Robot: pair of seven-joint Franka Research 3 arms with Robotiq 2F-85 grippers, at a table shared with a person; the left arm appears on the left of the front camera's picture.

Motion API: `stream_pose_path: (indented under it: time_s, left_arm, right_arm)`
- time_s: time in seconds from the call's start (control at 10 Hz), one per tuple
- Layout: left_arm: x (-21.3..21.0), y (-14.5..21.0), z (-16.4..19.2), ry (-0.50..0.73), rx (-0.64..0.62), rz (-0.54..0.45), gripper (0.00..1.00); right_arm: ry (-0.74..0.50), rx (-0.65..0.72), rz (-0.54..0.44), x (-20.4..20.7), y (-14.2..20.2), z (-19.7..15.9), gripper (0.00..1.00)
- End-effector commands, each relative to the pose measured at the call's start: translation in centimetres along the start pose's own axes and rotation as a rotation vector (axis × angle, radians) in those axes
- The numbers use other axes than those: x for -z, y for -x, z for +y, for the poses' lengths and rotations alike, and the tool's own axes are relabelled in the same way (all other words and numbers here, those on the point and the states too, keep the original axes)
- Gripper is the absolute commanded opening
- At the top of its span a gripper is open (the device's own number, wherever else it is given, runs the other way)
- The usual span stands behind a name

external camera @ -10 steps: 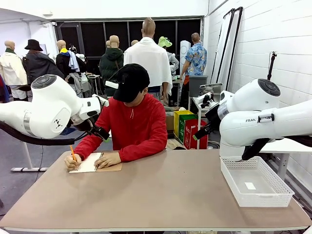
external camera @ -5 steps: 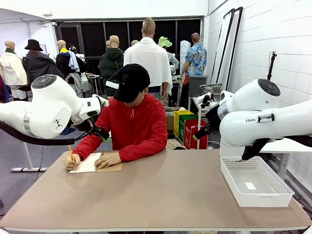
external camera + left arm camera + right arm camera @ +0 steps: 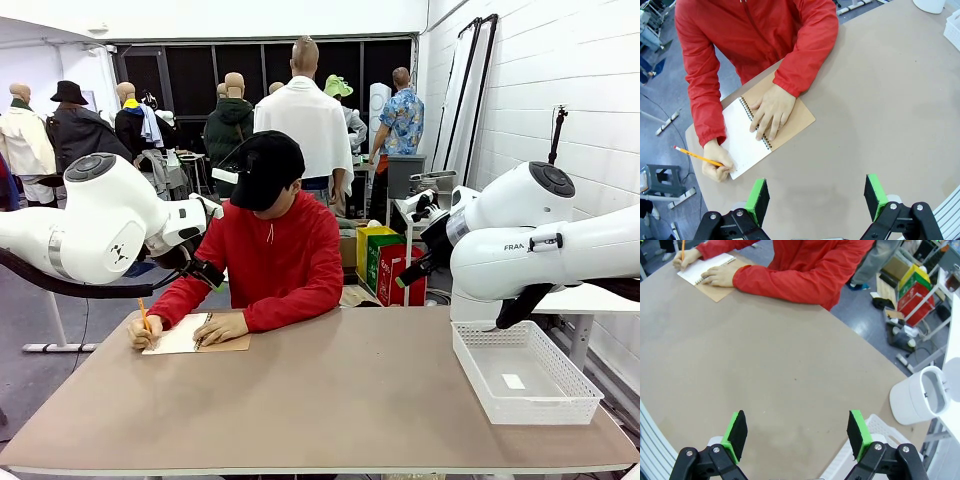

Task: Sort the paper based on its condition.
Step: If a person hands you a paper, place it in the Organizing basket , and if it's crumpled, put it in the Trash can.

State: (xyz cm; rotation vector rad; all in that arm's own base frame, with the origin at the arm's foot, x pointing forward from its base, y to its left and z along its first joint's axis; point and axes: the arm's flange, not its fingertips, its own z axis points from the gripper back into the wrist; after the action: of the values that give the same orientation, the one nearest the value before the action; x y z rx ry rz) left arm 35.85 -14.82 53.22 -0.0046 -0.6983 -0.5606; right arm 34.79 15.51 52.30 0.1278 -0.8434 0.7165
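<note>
Since the earlier frame the person's hand (image 3: 143,332) with the pencil (image 3: 141,309) has slid, it seems, slightly toward the left edge of the table (image 3: 330,400); both arms stay as they were. We see the white page (image 3: 178,336) of the open spiral notebook (image 3: 236,343) at the far left corner, held flat by the other hand (image 3: 220,327). The left gripper (image 3: 815,187) and the right gripper (image 3: 797,432) hang above the table, fingers wide apart, empty.
</note>
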Motion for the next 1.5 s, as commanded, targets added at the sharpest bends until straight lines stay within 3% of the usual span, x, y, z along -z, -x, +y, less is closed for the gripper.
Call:
stream_pose_path:
  time_s: [0.0, 1.4]
  left_arm:
    - [0.00, 0.01, -0.06, 0.001, 0.004, 0.002, 1.00]
    - [0.00, 0.01, -0.06, 0.001, 0.004, 0.002, 1.00]
  right_arm:
    - [-0.001, 0.001, -0.001, -0.01, 0.01, -0.05, 1.00]
    - [-0.001, 0.001, -0.001, -0.01, 0.01, -0.05, 1.00]
